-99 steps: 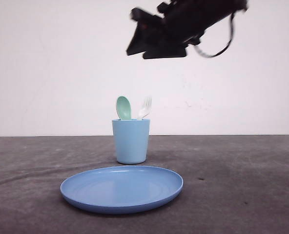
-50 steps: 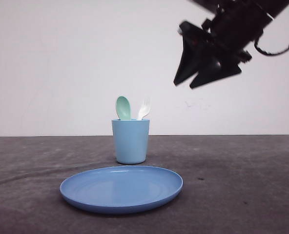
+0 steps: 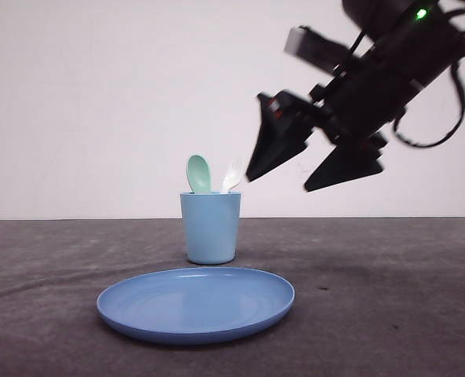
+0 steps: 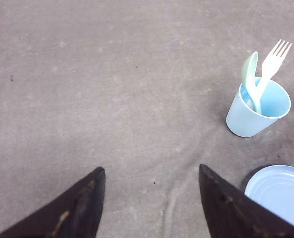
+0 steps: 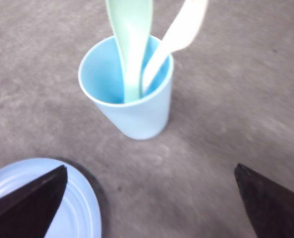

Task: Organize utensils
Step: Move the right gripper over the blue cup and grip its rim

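I see the mint-green spoon [image 3: 199,173] and white fork [image 3: 232,176] standing together in the light blue cup [image 3: 210,228] on the grey counter [image 3: 389,298], behind the round blue plate [image 3: 195,304]. My right end effector [image 3: 286,182] hangs spread wide, just right of the fork. My left end effector [image 4: 149,173] is spread too, above bare counter.

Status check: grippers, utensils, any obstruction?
Right gripper open, empty, beside the fork. Left gripper open. Fork and spoon upright in cup. Nothing blocking.
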You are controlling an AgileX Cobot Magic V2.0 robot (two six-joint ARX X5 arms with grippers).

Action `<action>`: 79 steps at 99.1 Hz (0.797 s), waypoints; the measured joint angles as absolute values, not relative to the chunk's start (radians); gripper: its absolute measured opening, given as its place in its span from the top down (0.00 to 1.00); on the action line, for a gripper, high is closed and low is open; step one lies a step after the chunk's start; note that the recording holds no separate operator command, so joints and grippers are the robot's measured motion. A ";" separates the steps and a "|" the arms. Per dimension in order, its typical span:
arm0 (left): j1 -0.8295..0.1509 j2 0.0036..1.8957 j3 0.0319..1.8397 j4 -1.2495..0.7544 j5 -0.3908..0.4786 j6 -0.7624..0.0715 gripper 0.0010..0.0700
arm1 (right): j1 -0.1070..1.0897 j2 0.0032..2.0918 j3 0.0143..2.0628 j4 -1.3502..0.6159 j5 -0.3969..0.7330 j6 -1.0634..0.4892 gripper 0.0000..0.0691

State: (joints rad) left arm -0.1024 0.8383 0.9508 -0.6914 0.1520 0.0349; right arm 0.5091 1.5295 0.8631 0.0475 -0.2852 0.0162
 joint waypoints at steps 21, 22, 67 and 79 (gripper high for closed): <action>-0.102 0.838 0.951 -0.685 0.152 0.035 0.50 | 0.561 1.637 0.870 0.218 -0.287 0.058 0.01; -0.102 0.838 0.951 -0.684 0.152 0.035 0.50 | 0.563 1.642 0.873 0.222 -0.287 0.059 0.01; -0.102 0.838 0.951 -0.663 0.152 0.035 0.50 | 0.603 1.900 1.133 0.226 -0.278 0.087 0.01; -0.102 0.838 0.951 -0.663 0.152 0.035 0.50 | 0.603 1.925 1.152 0.225 -0.247 0.087 0.01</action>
